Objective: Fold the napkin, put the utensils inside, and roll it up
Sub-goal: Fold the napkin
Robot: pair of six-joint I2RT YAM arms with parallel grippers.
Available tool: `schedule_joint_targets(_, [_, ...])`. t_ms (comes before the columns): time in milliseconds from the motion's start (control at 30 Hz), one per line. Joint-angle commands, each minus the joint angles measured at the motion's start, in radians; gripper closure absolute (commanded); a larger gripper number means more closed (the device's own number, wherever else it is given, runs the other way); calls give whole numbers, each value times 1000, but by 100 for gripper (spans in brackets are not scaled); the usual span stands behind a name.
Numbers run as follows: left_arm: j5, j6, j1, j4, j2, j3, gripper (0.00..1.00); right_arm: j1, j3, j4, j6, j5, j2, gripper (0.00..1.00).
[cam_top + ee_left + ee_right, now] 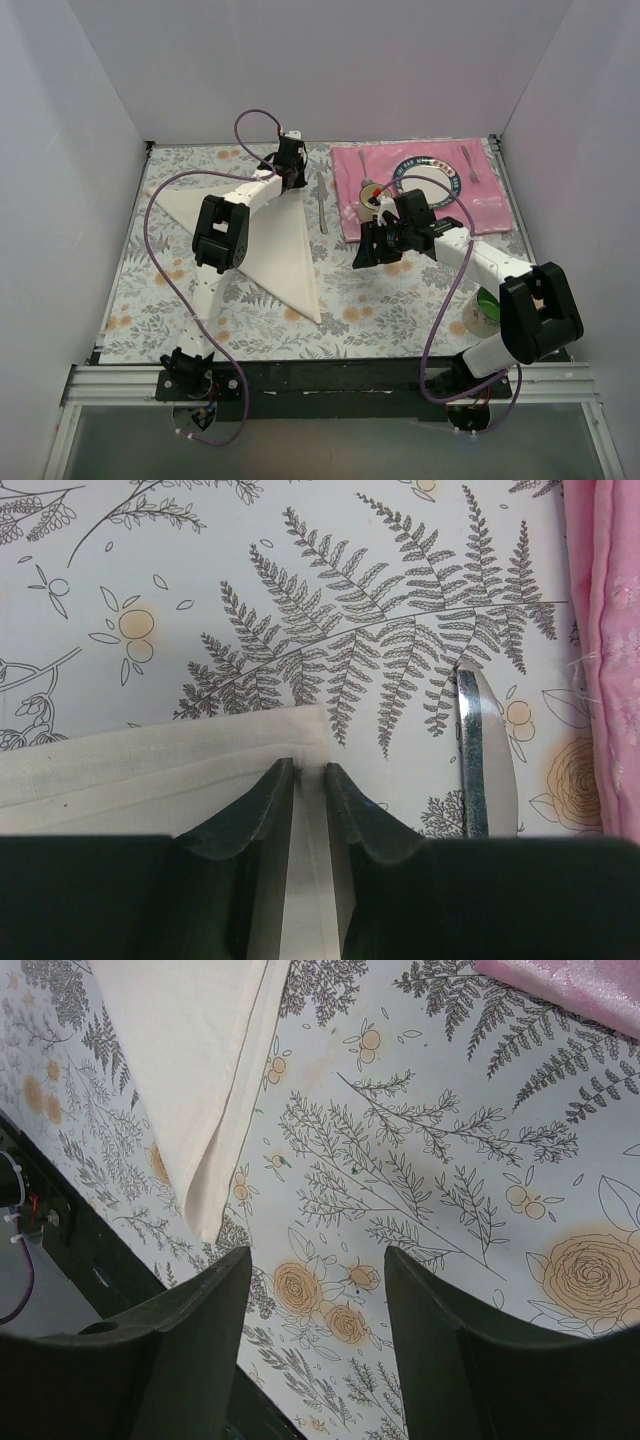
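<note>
The table [400,300], covered in a fern-and-flower print, is filling the view. The napkin [285,250] is lying flat on its left half, folded into a triangle with one point reaching toward the near edge and a shorter side running along the far side. The pink placemat [490,210] is lying at the far right, well apart from the napkin.

The left gripper [290,170] is reaching down onto the napkin's far right corner. Its jaws are standing close together with a narrow slit between them, and cloth is showing in that slit; whether they are pinching the cloth cannot be told. The right gripper [368,250] is hovering above bare table just beside the placemat's near left corner, jaws spread wide and holding nothing.

The plate [425,178] is sitting on the placemat, partly hidden by the right arm. A cup with a green inside [482,312] is standing near the right arm's base. The knife [322,205] is lying on the table between napkin and placemat, touching neither, its tip pointing away from the arms. The fork [470,163] is resting on the placemat to the right of the plate, and the spoon [363,163] to its left.
</note>
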Motion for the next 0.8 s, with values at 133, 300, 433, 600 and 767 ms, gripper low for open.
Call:
schedule_joint_targets(133, [59,-41,37,26,-116,-55,85,-2,-8,35,0,-34,2,36])
schedule_joint_targets(300, [80,-58,46,50,-132,-84,85,-3,-6,36,-2,-39,10,37])
schedule_joint_targets(433, [85,-56,46,61,-145,-88,88,-2,-6,38,0,-39,11,37])
schedule_joint_targets(600, [85,-58,46,81,-163,-98,84,-3,-6,41,1,-44,16,37])
schedule_joint_targets(767, [87,-50,48,82,-163,-91,89,-3,-6,39,1,-50,14,37])
